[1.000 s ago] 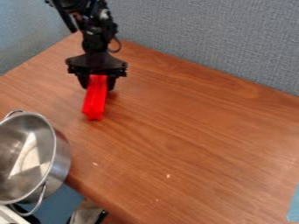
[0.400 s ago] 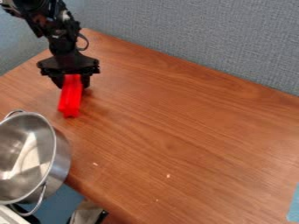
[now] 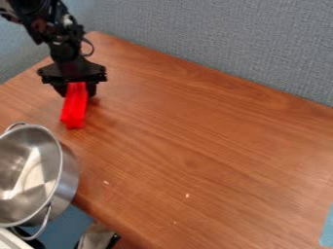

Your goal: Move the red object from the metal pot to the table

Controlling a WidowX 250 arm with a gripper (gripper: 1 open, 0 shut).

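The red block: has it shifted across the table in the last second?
Yes. The red block, in the gripper, has gone left in the picture, toward the table's left edge, and now sits nearly above the metal pot.

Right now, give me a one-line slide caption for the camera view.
Gripper jaws clasp the red object on the table, clear of the metal pot.
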